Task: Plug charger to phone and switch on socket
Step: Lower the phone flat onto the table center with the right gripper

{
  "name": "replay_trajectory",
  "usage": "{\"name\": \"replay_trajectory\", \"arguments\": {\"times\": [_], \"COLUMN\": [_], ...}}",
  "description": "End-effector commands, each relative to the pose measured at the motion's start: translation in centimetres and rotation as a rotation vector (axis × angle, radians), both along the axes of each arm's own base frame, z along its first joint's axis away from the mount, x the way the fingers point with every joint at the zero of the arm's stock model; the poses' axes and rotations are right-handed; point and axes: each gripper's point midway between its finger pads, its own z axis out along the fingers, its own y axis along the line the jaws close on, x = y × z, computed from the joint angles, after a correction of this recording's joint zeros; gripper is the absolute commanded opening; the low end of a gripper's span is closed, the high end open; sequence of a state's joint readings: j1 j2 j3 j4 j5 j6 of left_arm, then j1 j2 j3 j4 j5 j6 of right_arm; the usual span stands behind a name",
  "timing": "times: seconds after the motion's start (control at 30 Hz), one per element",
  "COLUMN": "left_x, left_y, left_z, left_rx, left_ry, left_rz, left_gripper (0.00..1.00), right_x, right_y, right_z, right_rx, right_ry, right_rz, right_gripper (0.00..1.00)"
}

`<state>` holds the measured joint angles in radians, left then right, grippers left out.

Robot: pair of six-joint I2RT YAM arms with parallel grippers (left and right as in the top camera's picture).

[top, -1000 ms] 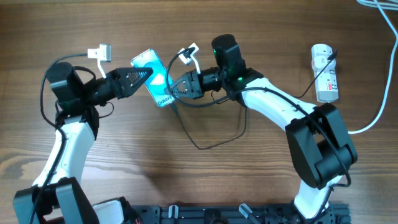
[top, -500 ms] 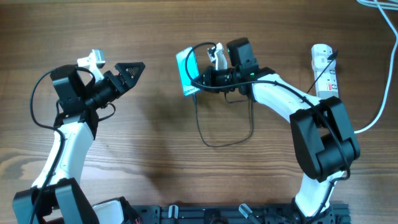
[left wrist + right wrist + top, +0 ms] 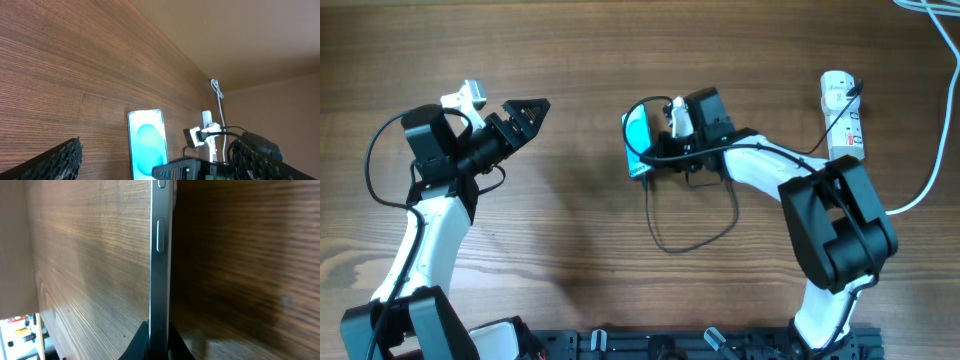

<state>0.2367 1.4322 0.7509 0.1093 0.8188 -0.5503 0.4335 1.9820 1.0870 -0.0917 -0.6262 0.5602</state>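
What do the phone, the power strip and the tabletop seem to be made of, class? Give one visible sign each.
Phone: glossy glass screen, glowing cyan; its edge looks like metal, from the sheen. Power strip: smooth white plastic, probably. Tabletop: wood or wood-look laminate; grain lines show, which one is unclear.

I see the phone (image 3: 161,270) from its edge: a thin dark strip, upright through the middle of the view, from the bottom to the top border. On this edge there is one long button, and a shorter one just at the top. My right gripper (image 3: 160,345) pinches the phone at the bottom, with one dark fingertip (image 3: 144,350) on each face. Behind it is the wooden table (image 3: 85,255), lighter to the left of the phone, darker and blurred to the right.
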Motion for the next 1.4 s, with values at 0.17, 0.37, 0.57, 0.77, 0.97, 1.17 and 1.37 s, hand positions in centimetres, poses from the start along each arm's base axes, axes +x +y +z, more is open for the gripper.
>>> {"name": "replay_trajectory", "arguments": {"times": [0.17,0.37,0.57,0.77,0.97,1.17,1.37], "left_x": [0.2,0.2,0.2,0.2,0.2,0.2,0.2], "left_y": [0.3,0.3,0.3,0.3,0.3,0.3,0.3], "left_z": [1.3,1.3,1.3,1.3,1.3,1.3,1.3], "left_rx": [0.029,0.029,0.029,0.029,0.028,0.028,0.028], "left_ry": [-0.043,-0.043,-0.042,-0.042,-0.039,-0.039,-0.039], "left_rz": [0.003,0.003,0.003,0.003,0.003,0.003,0.003], "left_gripper": [1.0,1.0,1.0,1.0,1.0,1.0,1.0], "right_x": [-0.6,-1.1,-1.0,-0.9,-0.7,-0.5,-0.4], "right_y": [1.3,2.0,2.0,1.9,1.7,0.9,0.8], "right_z": [-0.5,-0.9,-1.1,-1.2,-1.3,-1.9,-2.0], "right_rx": [-0.021,-0.057,-0.074,-0.086,-0.097,-0.147,-0.154], "right_ry": [-0.008,-0.026,-0.037,-0.047,-0.052,-0.055,-0.055], "right_rz": [0.005,0.013,0.01,0.005,-0.002,-0.03,-0.034], "right_gripper": [0.04,0.12,0.22,0.34,0.45,0.53,0.56]}}
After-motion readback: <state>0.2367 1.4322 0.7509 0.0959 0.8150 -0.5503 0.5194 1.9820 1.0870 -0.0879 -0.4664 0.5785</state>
